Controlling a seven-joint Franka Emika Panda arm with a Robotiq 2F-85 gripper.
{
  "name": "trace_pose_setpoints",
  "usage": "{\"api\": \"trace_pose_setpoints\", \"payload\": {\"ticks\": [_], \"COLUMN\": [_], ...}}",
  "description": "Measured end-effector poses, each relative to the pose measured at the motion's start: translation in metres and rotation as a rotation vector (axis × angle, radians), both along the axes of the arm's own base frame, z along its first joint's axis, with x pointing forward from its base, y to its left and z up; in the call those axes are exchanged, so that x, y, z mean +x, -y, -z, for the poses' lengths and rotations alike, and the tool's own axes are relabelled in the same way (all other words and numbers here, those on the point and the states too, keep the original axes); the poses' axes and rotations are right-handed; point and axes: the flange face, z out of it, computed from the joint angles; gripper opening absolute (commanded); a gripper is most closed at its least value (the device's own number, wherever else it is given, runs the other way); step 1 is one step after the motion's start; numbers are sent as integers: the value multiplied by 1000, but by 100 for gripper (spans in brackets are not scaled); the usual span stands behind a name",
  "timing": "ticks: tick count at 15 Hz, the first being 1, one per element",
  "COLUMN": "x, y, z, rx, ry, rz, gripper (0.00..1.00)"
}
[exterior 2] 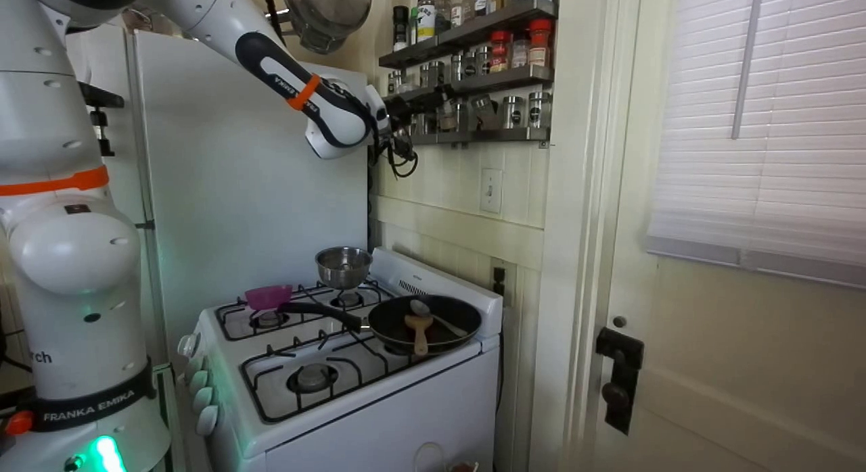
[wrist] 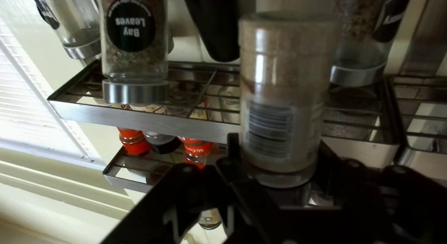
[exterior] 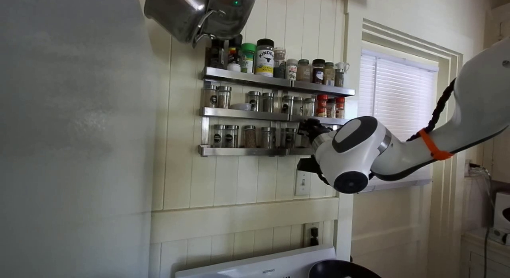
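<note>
The wrist view stands upside down. In it my gripper has a finger on each side of a spice jar with tan contents and a barcode label. The fingers appear to be closed on it near its cap end. Beside it are a jar labelled Bay Leaves and another glass jar with a metal lid. A dark tapered object is behind it. In both exterior views the gripper is at the wall rack, between the middle and lowest shelves. I cannot clearly make out the held jar there.
Metal shelves hold several spice jars. Pots hang above. A refrigerator stands beside the stove. On the stove are a black pan with utensils, a metal pot and a pink bowl.
</note>
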Motion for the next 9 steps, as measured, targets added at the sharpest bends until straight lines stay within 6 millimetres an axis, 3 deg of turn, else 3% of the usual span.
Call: {"api": "trace_pose_setpoints", "payload": {"ticks": [9], "x": [6], "y": [6], "z": [1], "rx": [8], "ry": [2], "rz": [8], "gripper": [25]}}
